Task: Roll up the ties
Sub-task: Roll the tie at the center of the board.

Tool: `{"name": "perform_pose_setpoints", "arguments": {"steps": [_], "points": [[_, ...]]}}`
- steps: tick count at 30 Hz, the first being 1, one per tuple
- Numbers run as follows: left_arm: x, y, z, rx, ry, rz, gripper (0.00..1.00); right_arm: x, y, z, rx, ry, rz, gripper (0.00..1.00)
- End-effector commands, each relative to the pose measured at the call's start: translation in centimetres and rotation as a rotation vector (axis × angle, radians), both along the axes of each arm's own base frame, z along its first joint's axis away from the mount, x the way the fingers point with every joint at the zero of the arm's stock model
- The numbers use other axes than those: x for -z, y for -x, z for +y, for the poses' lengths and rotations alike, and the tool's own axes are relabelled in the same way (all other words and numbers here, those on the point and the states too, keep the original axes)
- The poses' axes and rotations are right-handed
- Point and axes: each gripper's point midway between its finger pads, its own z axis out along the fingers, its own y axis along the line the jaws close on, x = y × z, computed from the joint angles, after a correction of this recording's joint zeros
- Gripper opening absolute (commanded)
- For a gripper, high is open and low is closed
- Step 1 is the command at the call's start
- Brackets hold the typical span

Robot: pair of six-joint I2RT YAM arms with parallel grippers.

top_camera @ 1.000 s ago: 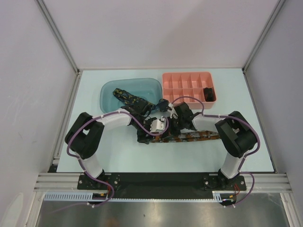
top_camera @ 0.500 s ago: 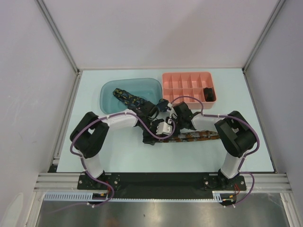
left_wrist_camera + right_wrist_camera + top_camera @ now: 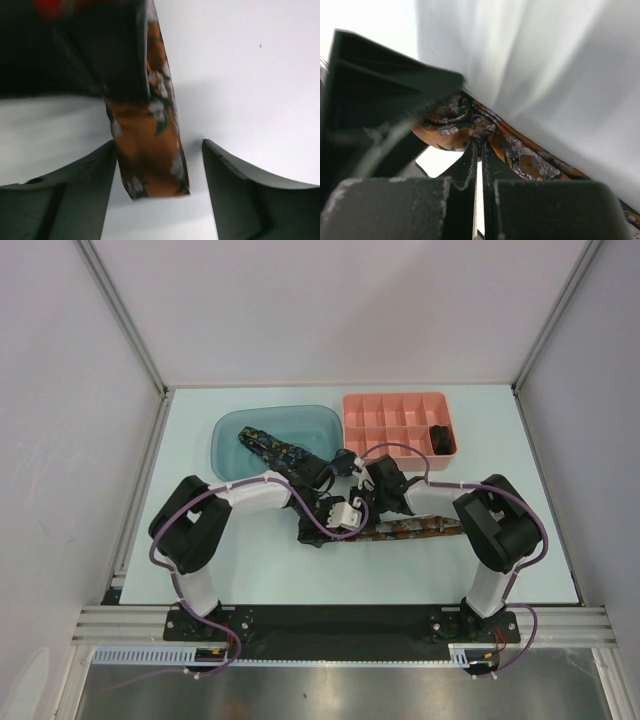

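the long orange-brown flecked fabric tie (image 3: 410, 528) lies on the pale table (image 3: 250, 570), near the middle. the right gripper (image 3: 479, 142) is clenched on a fold of it. the left gripper (image 3: 159, 145) stands released around its end. i think it should close squarely there before turning.

light: bright, even | shadows: soft beside orange tie (image 3: 150, 150) | left wrist: top blurred, dark | right wrist: background smeared, overexposed
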Motion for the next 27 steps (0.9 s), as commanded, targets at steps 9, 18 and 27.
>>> {"name": "perform_pose_setpoints", "arguments": {"steps": [9, 18, 27], "points": [[-3.8, -0.8, 1.3, -0.117, 0.114, 0.027, 0.63, 0.8, -0.7, -0.5, 0.008, 0.044, -0.041, 0.00], [-5.0, -0.7, -0.3, -0.101, 0.158, 0.042, 0.47, 0.8, -0.6, -0.4, 0.006, 0.043, -0.042, 0.00], [-6.2, -0.6, -3.4, -0.077, 0.193, 0.055, 0.40, 1.2, -0.5, -0.3, 0.006, 0.042, -0.029, 0.00]]}}
